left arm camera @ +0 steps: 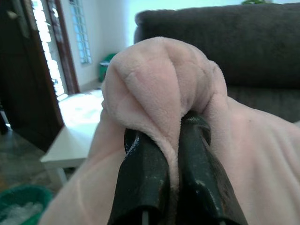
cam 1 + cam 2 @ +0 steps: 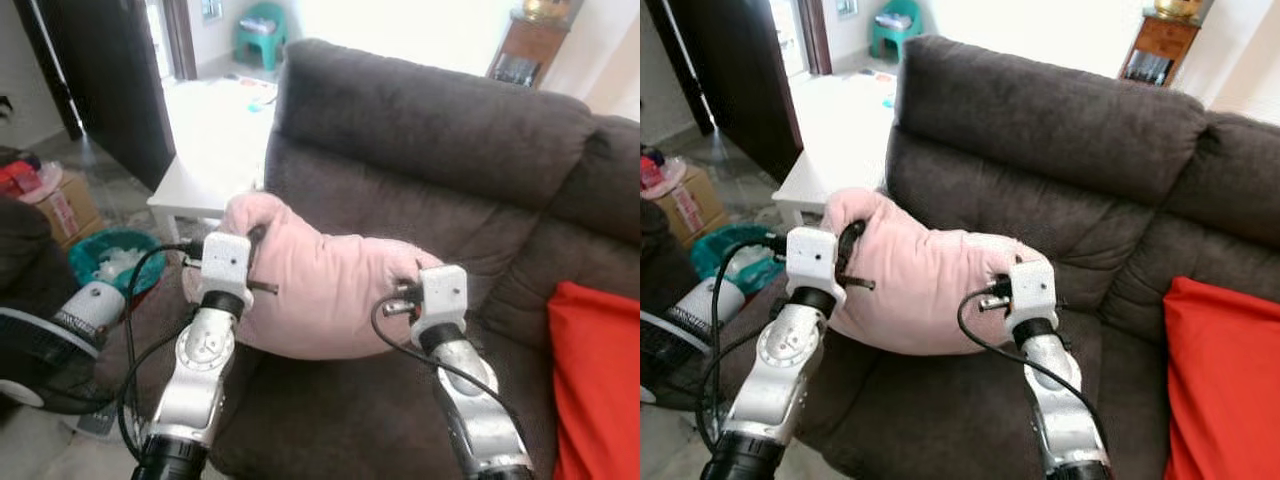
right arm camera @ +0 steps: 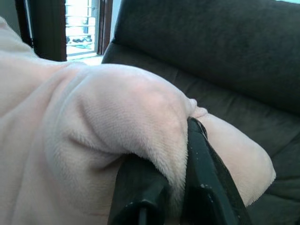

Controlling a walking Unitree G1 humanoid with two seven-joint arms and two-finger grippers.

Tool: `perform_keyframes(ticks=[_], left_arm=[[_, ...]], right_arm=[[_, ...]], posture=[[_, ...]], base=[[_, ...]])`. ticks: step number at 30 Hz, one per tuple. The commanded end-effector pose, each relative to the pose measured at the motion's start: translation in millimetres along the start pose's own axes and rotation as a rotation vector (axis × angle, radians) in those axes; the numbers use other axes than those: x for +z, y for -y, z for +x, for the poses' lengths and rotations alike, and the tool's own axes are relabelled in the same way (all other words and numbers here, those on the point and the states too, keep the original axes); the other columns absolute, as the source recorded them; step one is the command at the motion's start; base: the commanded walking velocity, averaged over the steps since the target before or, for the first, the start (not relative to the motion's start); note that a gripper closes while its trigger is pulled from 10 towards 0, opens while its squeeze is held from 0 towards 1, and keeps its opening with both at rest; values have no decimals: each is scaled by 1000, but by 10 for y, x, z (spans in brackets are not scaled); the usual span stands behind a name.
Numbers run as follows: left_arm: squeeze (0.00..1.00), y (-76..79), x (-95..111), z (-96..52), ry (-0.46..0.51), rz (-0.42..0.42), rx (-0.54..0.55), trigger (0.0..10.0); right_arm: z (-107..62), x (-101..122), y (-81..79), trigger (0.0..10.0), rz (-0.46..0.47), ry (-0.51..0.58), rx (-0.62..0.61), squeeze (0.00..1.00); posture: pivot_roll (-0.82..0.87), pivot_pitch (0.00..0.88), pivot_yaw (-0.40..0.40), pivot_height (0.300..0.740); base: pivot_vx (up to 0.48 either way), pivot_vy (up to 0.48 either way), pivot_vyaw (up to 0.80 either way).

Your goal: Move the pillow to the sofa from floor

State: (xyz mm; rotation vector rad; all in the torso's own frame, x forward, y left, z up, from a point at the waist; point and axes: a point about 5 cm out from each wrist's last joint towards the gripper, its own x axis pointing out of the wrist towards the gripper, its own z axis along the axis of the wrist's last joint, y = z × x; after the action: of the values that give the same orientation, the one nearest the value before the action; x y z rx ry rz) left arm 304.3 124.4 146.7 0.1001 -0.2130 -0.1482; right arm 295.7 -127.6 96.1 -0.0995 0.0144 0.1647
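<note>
With my left gripper (image 1: pixel 166 154) and right gripper (image 3: pixel 180 176) each pinched tight on a fold of the soft pink plush pillow (image 2: pixel 320 285), I held it over the dark brown fabric sofa (image 2: pixel 420 130), where releasing seemed next.

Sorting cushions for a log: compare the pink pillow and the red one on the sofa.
The pink pillow is pale and plush, pinched by both claws; the red pillow is bright and touched by neither claw. The pink pillow is over the sofa's left seat; the red pillow is at its right. Both are soft cushions.
</note>
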Motion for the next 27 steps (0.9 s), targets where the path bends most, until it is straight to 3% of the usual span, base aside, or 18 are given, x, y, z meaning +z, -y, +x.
perform_keyframes(ticks=[1, 3, 5, 11, 18, 21, 27], left_arm=[[0, 296, 81, 16, 24, -40, -154, 10000], [0, 328, 96, 10, 21, -67, -181, 10000], [0, 403, 105, -5, -8, -100, -274, 10000], [0, 513, 151, -47, -34, -122, -431, 10000], [0, 549, 113, -97, -83, -133, -512, 10000], [0, 543, -1, -157, -139, -103, -539, 10000], [0, 561, -57, -185, -168, -117, -548, 10000]], right_arm=[[89, 187, -146, 10000, -30, 78, 80, 0], [113, 183, -134, 10000, -44, 63, 74, 0], [149, 171, -119, 10000, -54, 46, 67, 0], [205, 214, -92, 10000, -63, 60, 60, 0], [227, 206, -121, 10000, -60, 53, 74, 0], [213, 154, -208, 10000, -72, 26, 132, 0], [201, 132, -270, 10000, -93, 19, 174, 0]], posture=[[137, 0, -107, 740], [138, 0, -107, 740], [144, 0, -110, 740], [148, 0, -112, 740], [149, 0, -114, 740], [149, 0, -115, 740], [148, 0, -117, 740]], base=[[0, 0, 0], [0, 0, 0], [0, 0, 0], [0, 0, 0], [0, 0, 0], [0, 0, 0], [0, 0, 0]])
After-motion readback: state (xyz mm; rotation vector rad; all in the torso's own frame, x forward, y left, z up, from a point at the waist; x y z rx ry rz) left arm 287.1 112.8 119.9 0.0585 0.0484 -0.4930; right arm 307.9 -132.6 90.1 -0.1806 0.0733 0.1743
